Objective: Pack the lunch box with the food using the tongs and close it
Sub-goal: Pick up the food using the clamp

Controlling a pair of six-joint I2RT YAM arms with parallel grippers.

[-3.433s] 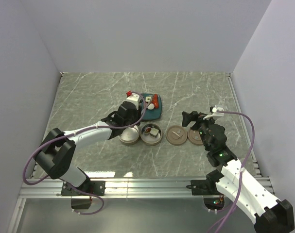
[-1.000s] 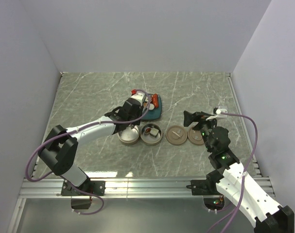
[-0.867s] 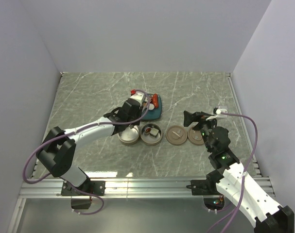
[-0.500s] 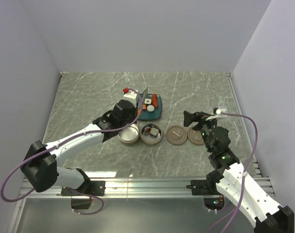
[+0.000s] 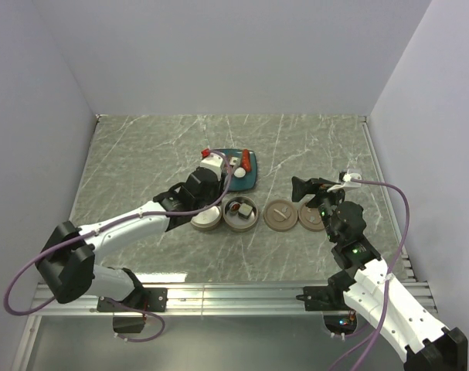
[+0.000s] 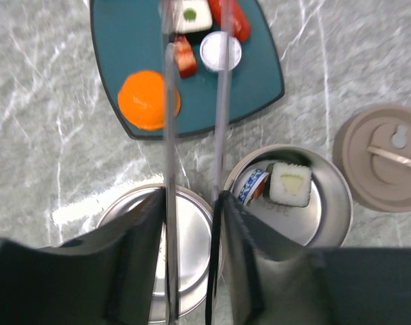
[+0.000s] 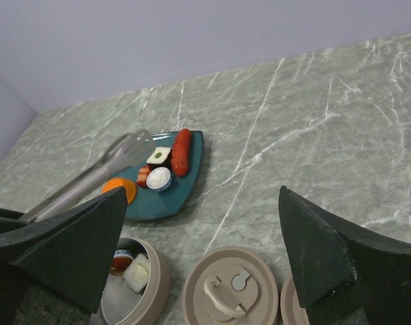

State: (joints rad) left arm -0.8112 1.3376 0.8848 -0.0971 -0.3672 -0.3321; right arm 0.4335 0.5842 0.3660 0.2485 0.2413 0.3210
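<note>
My left gripper (image 6: 191,227) is shut on the tongs (image 6: 168,135), whose two slim arms stand apart and reach over the teal plate (image 6: 259,88). Between them lie a red piece (image 6: 185,57) and a white cup (image 6: 221,51); the tips run out of view. An orange ball (image 6: 147,99), a sushi roll (image 6: 193,13) and a red sausage (image 6: 233,17) also lie on the plate. Under the gripper sits an empty tin (image 6: 191,237). The other tin (image 6: 327,217) holds a roll (image 6: 290,183) and a small cup (image 6: 249,186). My right gripper (image 7: 202,203) hangs open above the lids.
Two brown lids (image 5: 280,214) (image 5: 311,217) lie flat to the right of the tins, handles up. In the top view the plate (image 5: 246,179) sits just behind the tins (image 5: 206,219) (image 5: 240,215). Grey walls enclose the marble table on three sides.
My left arm has swung its elbow out left and drawn the tongs back slightly from the plate toward the tins. The tongs' arms have closed a little. The right arm has stayed still.
</note>
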